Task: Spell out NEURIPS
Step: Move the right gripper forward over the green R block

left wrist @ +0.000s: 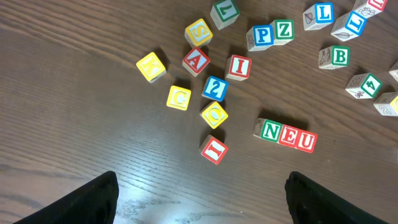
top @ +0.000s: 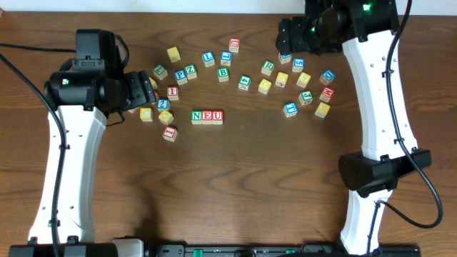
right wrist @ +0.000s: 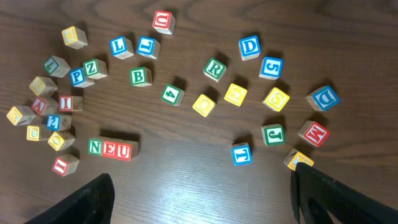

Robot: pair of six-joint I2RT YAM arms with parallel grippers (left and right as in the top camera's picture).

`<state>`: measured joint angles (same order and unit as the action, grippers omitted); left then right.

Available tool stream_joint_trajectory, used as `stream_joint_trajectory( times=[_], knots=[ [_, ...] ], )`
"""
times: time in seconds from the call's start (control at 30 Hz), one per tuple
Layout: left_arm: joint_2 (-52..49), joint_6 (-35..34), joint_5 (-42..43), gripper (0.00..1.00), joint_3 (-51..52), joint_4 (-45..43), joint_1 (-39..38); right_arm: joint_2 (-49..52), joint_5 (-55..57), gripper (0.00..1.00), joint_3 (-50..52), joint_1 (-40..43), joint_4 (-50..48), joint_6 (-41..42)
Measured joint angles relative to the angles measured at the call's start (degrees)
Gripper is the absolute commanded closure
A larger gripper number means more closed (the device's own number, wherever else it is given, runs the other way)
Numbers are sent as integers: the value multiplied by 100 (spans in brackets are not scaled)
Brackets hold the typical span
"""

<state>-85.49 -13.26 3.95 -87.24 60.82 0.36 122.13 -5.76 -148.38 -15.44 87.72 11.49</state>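
Three blocks stand in a row reading N E U (top: 207, 116) mid-table, also in the left wrist view (left wrist: 285, 134) and the right wrist view (right wrist: 112, 149). A green R block (top: 268, 68) (right wrist: 214, 68) lies in the right cluster. A blue P block (top: 181, 76) (left wrist: 261, 36), a red I block (top: 172, 92) (left wrist: 239, 67) and a yellow S block (left wrist: 198, 32) lie in the left cluster. My left gripper (left wrist: 202, 205) is open and empty above the left cluster. My right gripper (right wrist: 202, 199) is open and empty above the right cluster.
Several other letter and number blocks are scattered across the far half of the wooden table (top: 235, 185). A second red I block (top: 169, 133) lies left of the row. A blue T block (right wrist: 242, 154) and a yellow block (right wrist: 297, 159) lie near my right finger.
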Motion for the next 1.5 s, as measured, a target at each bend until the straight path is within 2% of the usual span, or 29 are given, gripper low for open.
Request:
stream_joint_trajectory(
  times=[0.53,1.1,1.5],
  knots=[
    [-13,186,0,16,0,-367,0,0,0,14,0,-2,-55,0],
    [-562,400,0,16,0,-380,0,0,2,14,0,-87,-59,2],
    [-562,413,0,16,0,-378,0,295,0,20,0,-90,-232,20]
  ],
)
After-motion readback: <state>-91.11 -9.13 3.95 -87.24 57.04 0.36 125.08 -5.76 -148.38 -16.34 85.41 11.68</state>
